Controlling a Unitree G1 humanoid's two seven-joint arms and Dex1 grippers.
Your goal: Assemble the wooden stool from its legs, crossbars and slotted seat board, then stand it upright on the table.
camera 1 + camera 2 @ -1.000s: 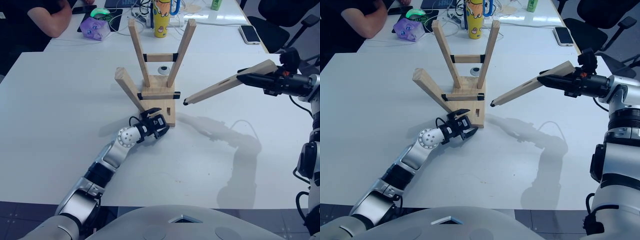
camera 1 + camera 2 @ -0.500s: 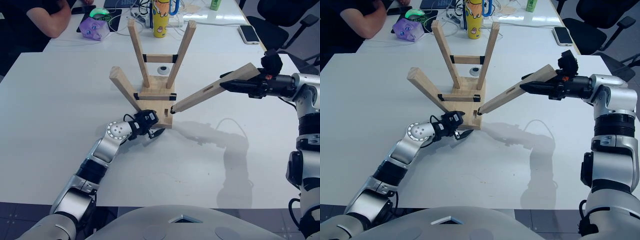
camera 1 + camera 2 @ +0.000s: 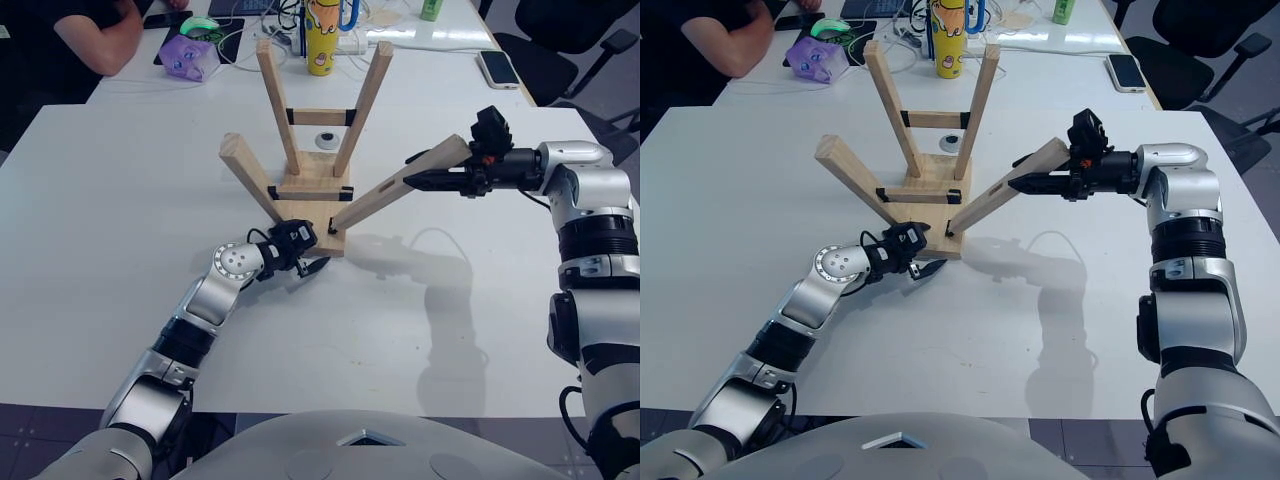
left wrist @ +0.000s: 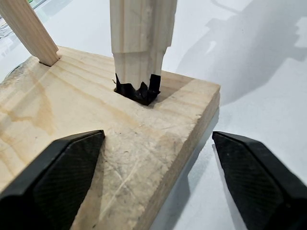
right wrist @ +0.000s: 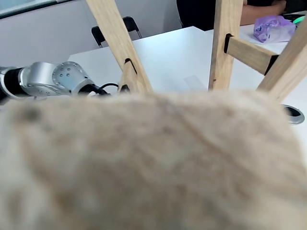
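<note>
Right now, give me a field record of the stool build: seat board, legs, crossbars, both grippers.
seat board: flat on the white table, underside up
seated legs: three, pointing up, splayed
crossbars: two, one fitted between the far legs, one on the near left leg with its right end free
fourth leg: tilted, taped tip in the board's near corner slot
right gripper: shut on the fourth leg's far end
left gripper: open at the board's near edge, one finger over the board, one beyond it
stool: not yet upright

A pale, honey-toned wooden stool (image 3: pixel 318 165) with fine straight grain, black tape (image 4: pixel 139 91) at the foot of one leg (image 3: pixel 395 190). The left end effector (image 3: pixel 308 250) and right end effector (image 3: pixel 415 172) are black; the fingers (image 4: pixel 62 172) carry a cross-hatch pattern. The tabletop (image 3: pixel 100 250) is white.
</note>
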